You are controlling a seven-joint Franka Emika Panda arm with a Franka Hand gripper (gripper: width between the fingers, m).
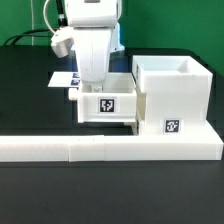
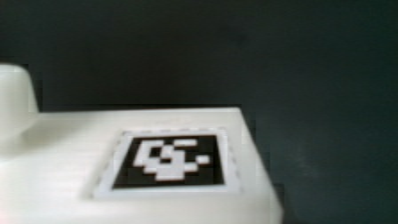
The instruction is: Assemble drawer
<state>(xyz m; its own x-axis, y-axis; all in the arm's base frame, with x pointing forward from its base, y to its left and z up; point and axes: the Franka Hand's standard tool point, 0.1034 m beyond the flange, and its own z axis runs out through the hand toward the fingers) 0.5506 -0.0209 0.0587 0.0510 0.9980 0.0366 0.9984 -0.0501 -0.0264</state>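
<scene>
The large cube-like housing stands open-topped at the exterior view's right, with a tag on its front. A small white tray with a tag on its front sits right against the housing's left side. My gripper reaches down into the tray's back part, and the tray walls hide its fingertips. In the wrist view the tray's tagged face fills the lower half very close up, with a rounded white part beside it. No fingers show there. The second tray is not in view.
A long low white L-shaped wall runs along the front and turns up past the housing at the right. The marker board lies flat behind the arm on the black table.
</scene>
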